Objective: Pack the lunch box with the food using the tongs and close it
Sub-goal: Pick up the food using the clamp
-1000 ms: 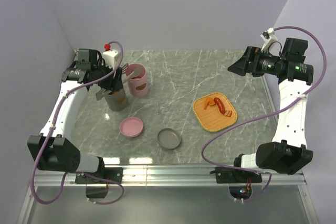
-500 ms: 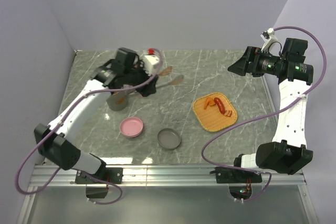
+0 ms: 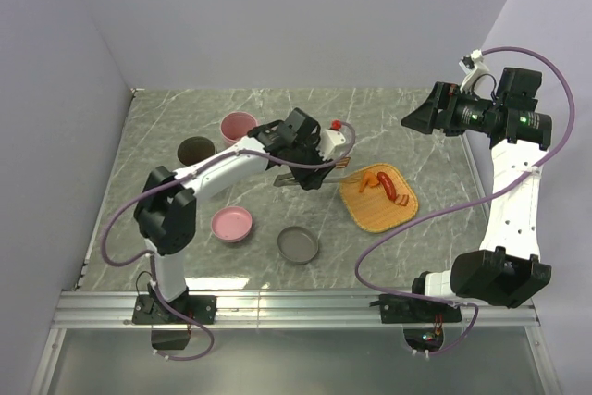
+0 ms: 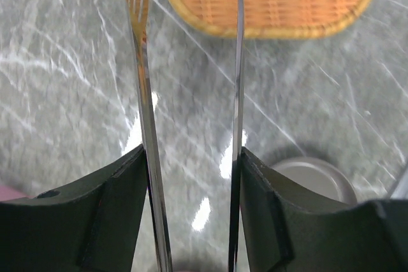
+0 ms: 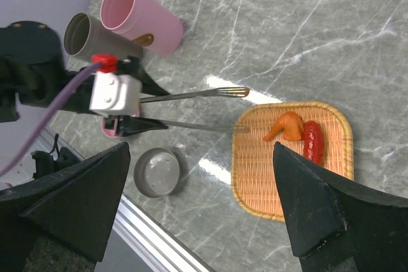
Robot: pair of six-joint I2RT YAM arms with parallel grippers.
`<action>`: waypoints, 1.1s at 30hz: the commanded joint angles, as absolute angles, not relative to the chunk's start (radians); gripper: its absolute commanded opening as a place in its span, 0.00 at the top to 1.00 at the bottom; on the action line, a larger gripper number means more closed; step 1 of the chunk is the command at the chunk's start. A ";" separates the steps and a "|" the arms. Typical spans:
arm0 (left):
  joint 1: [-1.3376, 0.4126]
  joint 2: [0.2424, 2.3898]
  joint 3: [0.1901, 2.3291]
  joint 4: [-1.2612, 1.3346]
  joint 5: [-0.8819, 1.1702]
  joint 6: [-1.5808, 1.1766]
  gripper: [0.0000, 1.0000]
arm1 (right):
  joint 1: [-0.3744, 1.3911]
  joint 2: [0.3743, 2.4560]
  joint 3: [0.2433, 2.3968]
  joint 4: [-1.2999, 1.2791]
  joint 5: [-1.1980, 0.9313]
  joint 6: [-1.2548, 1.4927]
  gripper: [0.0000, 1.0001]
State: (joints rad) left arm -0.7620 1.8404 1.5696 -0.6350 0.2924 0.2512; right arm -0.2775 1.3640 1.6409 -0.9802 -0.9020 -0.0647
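1. While the left gripper (image 4: 191,221) clamps the silver tongs (image 4: 145,113) from outside, a finger on each slim arm, the tongs' arms stand apart (nothing is pinched between them).
2. At centre of the top view the tongs point right: one tip lies over the left rim of the orange woven tray (image 3: 370,212), the other just beside it.
3. An orange chunk (image 5: 287,127) and a red strip (image 5: 310,141) lie side by side on the tray.
4. At upper right the right gripper (image 3: 421,116) hangs raised, jaws spread wide and empty.
5. Lower centre, a grey round tin (image 3: 299,245) sits apart from the tray.
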 commanded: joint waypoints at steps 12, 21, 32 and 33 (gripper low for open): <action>-0.821 2.022 1.781 -0.595 0.275 0.296 0.39 | -0.276 1.368 1.629 -0.950 -0.911 -0.074 0.00; -0.839 2.052 1.778 -0.589 0.267 0.314 0.39 | -0.275 1.379 1.643 -0.956 -0.917 -0.072 0.00; -0.887 2.055 1.744 -0.563 0.210 0.318 0.40 | -0.275 1.378 1.640 -0.953 -0.925 -0.068 0.00; -0.890 2.057 1.746 -0.560 0.195 0.314 0.40 | -0.275 1.378 1.640 -0.953 -0.923 -0.067 0.00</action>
